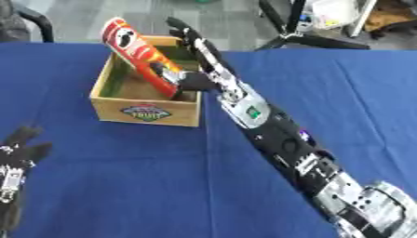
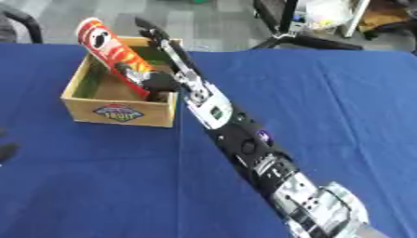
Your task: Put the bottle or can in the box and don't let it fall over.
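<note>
I see a blue-clothed desk (image 1: 122, 176) over grey floor. My right robot hand (image 1: 193, 69) touches the tilted can (image 1: 140, 56) inside the wooden box (image 1: 146, 109) near the far edge; only the left eye shows my left robot hand (image 1: 15, 162), fingers relaxed.

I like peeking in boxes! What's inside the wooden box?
A red can stands tilted inside the wooden box, its top poking above the rim. The right hand touches it. The brown floor shows, but the can's bottom end is hidden.

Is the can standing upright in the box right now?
No, the can leans steeply inside the wooden box, its top tipped toward the far left corner.
</note>
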`<state>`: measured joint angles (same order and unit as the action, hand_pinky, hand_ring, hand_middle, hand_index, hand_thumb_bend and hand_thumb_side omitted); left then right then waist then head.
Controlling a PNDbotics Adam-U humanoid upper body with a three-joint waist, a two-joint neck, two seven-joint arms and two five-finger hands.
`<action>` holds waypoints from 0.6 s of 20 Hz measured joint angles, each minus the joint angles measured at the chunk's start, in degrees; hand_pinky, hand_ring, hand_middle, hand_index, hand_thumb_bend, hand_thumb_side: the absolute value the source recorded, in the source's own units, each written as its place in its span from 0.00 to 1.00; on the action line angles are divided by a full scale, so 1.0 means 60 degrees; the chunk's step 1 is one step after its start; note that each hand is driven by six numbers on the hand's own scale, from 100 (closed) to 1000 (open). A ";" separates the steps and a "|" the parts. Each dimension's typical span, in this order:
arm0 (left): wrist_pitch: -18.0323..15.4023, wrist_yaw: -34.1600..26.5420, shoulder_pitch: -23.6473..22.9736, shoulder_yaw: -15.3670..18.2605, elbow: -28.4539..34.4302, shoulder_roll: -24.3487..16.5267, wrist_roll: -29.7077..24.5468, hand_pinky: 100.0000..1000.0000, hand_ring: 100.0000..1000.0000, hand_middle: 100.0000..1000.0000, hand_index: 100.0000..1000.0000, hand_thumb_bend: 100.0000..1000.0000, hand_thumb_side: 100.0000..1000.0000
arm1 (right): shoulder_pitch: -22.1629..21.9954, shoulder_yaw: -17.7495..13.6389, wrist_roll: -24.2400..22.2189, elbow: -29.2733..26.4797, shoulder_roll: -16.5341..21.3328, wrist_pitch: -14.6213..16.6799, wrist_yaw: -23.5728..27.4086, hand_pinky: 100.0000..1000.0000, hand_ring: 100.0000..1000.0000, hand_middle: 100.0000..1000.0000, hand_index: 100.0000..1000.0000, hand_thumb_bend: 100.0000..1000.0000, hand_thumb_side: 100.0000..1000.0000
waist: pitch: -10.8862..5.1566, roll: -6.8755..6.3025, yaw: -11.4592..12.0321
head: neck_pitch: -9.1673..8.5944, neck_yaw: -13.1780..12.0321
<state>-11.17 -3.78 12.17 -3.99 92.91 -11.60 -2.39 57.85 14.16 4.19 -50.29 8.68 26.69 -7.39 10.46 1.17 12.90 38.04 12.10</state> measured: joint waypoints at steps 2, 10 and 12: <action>-0.0006 0.0000 -0.0013 0.0004 -0.0002 0.0000 0.0011 0.86 0.76 0.83 0.94 0.39 0.72 | -0.0075 0.0001 0.0067 -0.0220 0.0090 -0.0015 0.0107 0.94 0.96 0.97 1.00 0.36 0.28 | -0.0016 0.0005 -0.0044 | 0.0000 -0.0042; -0.0016 0.0016 -0.0121 0.0116 -0.0006 -0.0012 0.0105 0.85 0.76 0.83 0.94 0.39 0.72 | -0.1164 0.0006 0.0498 -0.1924 0.0929 -0.0195 0.1121 0.92 0.95 0.96 1.00 0.34 0.28 | -0.0090 0.0096 -0.0384 | 0.0012 -0.0313; -0.0023 0.0024 -0.0154 0.0126 -0.0006 -0.0016 0.0130 0.85 0.76 0.83 0.94 0.39 0.72 | -0.1619 -0.0022 0.0679 -0.2580 0.1332 -0.0265 0.1520 0.92 0.94 0.95 1.00 0.34 0.28 | -0.0109 0.0121 -0.0487 | 0.0012 -0.0392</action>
<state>-11.31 -3.64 11.25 -3.23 92.87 -11.70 -1.60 48.13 14.03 8.26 -65.77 16.68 25.10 1.73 9.81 1.90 9.97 38.11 9.74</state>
